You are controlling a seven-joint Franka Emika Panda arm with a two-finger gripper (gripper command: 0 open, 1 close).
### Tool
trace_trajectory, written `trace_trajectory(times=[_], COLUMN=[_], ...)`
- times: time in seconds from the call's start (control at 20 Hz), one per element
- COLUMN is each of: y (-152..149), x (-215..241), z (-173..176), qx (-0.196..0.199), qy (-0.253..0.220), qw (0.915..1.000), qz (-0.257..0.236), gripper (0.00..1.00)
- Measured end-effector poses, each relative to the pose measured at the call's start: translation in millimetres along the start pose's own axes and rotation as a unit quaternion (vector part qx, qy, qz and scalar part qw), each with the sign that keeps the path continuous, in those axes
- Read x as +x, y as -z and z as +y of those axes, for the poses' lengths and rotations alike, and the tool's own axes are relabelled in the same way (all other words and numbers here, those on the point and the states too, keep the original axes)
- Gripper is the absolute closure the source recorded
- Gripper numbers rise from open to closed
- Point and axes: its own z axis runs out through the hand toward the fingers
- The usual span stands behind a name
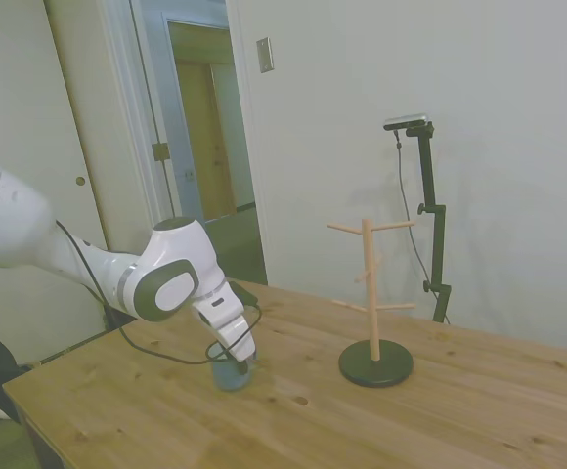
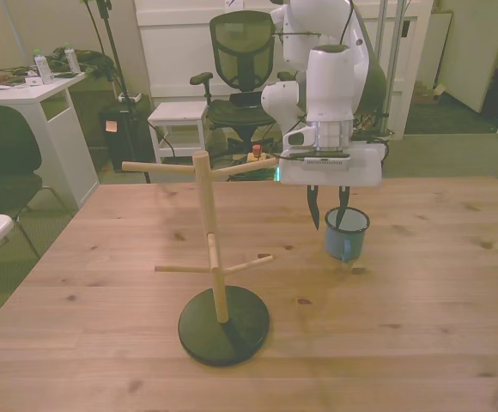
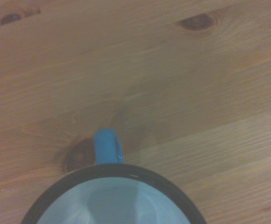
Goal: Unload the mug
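The blue mug (image 2: 347, 239) stands upright on the wooden table (image 2: 421, 300), at the front view's right of the wooden mug rack (image 2: 208, 225). My gripper (image 2: 328, 219) hangs right over it, open. One dark finger (image 2: 343, 209) dips inside the white interior and the other finger (image 2: 313, 215) is outside the wall, with a clear gap between them. In the side view the mug (image 1: 233, 375) shows below the gripper (image 1: 238, 358), left of the rack (image 1: 371, 283). The wrist view looks down on the mug's dark rim (image 3: 112, 170) and blue handle (image 3: 108, 145).
The rack's round black base (image 2: 224, 326) sits near the table's middle, its bare pegs sticking out to both sides. A black cable (image 1: 156, 350) hangs in a loop from the arm. Beyond the table are an office chair (image 2: 242, 51) and a white desk (image 2: 26, 94).
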Motion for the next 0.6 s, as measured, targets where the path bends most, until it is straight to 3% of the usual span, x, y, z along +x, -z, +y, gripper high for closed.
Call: trace_trajectory(times=[0.3,0.6], y=[47,74], x=[-16,-51], z=[5,7], qx=[0.004,-0.015], qy=[0.027,0.12], qw=[0.9996,0.9893], qz=[-0.01,-0.081], gripper=[0.0,0.0])
